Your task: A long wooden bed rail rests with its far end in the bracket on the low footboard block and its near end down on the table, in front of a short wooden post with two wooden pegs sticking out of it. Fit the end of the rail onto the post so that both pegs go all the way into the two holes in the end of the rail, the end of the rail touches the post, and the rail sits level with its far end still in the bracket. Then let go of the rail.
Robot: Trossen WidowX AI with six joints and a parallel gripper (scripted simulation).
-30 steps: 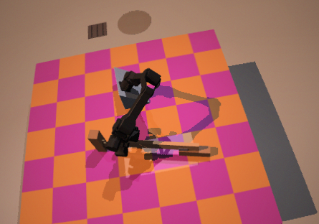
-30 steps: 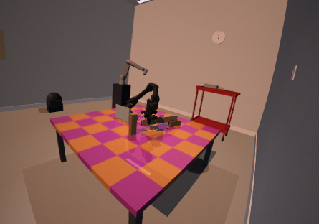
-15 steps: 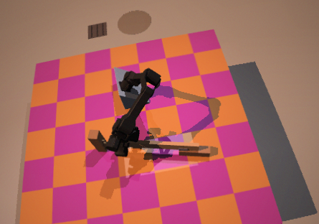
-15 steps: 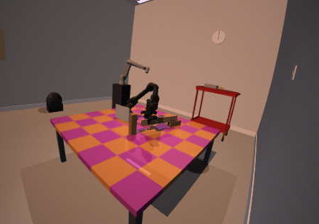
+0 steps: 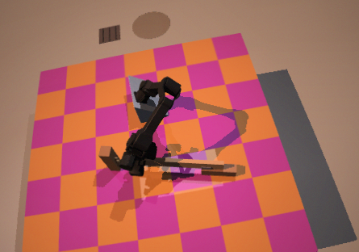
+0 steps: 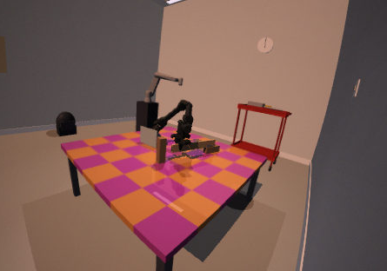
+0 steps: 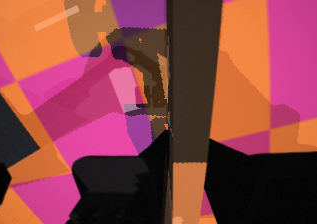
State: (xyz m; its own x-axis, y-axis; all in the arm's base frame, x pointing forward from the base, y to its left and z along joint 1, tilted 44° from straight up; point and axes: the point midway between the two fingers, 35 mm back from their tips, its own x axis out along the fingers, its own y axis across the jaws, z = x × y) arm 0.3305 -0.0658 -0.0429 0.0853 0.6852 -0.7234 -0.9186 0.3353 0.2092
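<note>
One rail (image 5: pixel 196 163), one post (image 5: pixel 109 156), one footboard block (image 5: pixel 236 169), one claw (image 5: pixel 133 166).

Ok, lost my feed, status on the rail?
Gripper shut on rail near post. Pegs hidden, seating unconfirmed. Nothing seen blocking.

A table (image 6: pixel 120 184) with a pink-and-orange checkered top and dark legs carries everything. Directly on it stand a short wooden post (image 5: pixel 109 155) towards the left, a low footboard block (image 6: pixel 211 147) well apart to the right, and the arm's base on a grey plate (image 5: pixel 137 101) at the far side. The long wooden rail (image 5: pixel 198 163) stretches between post and block.
</note>
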